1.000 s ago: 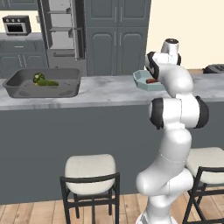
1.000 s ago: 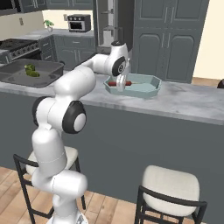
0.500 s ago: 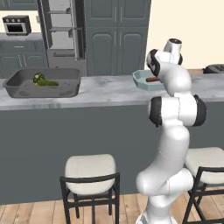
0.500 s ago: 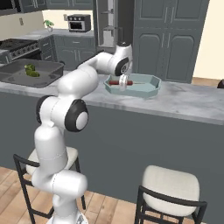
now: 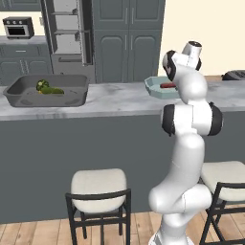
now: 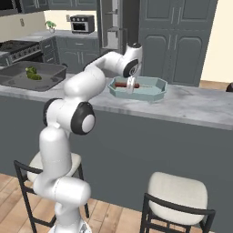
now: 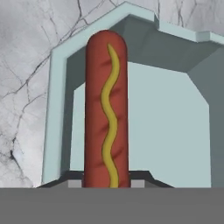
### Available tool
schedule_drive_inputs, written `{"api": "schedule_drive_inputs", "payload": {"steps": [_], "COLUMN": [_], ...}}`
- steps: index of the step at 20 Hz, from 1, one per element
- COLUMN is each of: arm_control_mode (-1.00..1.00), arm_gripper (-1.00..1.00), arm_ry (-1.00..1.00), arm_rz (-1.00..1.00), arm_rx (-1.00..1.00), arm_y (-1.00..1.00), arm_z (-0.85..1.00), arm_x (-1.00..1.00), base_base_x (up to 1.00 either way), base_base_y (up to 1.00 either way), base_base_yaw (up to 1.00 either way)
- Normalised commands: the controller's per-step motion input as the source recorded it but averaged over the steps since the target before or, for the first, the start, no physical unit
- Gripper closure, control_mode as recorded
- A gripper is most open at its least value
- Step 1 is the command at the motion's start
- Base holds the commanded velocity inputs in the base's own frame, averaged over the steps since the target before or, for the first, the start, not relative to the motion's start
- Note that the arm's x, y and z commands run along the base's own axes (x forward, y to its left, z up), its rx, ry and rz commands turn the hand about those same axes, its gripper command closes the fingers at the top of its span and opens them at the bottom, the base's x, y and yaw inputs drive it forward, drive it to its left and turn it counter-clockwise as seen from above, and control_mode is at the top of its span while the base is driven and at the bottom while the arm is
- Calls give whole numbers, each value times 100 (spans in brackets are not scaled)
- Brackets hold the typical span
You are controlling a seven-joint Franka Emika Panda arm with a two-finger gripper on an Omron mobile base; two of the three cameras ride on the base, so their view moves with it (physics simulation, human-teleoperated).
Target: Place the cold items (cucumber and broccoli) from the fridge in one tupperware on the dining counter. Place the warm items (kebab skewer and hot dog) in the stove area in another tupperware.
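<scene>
We see the hot dog pinched near its middle between the narrow fingers, its long axis running straight away from them, low inside the pale tupperware on the table.

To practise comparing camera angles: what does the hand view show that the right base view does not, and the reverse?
Hand view: the yellow mustard line along the hot dog, close up, and cracks in the marble counter.

Right base view: the robot arm, the dark tub holding greens, two stools, the cabinets.

Both: the hot dog in the pale blue tub, with the gripper shut on the hot dog.
</scene>
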Motion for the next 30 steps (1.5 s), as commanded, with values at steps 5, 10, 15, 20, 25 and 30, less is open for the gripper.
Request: {"api": "schedule_drive_inputs", "payload": {"steps": [5, 10, 15, 20, 25, 30], "arm_control_mode": [-100, -100, -100, -100, -100, -100], "arm_gripper": [-100, -100, -100, -100, -100, -100], "arm_ry": [-2, -12, 0, 0, 0, 0], "arm_rz": [0, 0, -5, -21, -39, -66], "arm_rx": [0, 0, 2, 7, 13, 11], "arm_y": [0, 0, 0, 0, 2, 14], "arm_z": [-12, 1, 29, 48, 34, 2], "arm_x": [0, -3, -38, -49, -61, -79], "base_base_x": [0, 0, 0, 0, 0, 0], "base_base_y": [0, 0, 0, 0, 0, 0], "base_base_yaw": [0, 0, 0, 0, 0, 0]}}
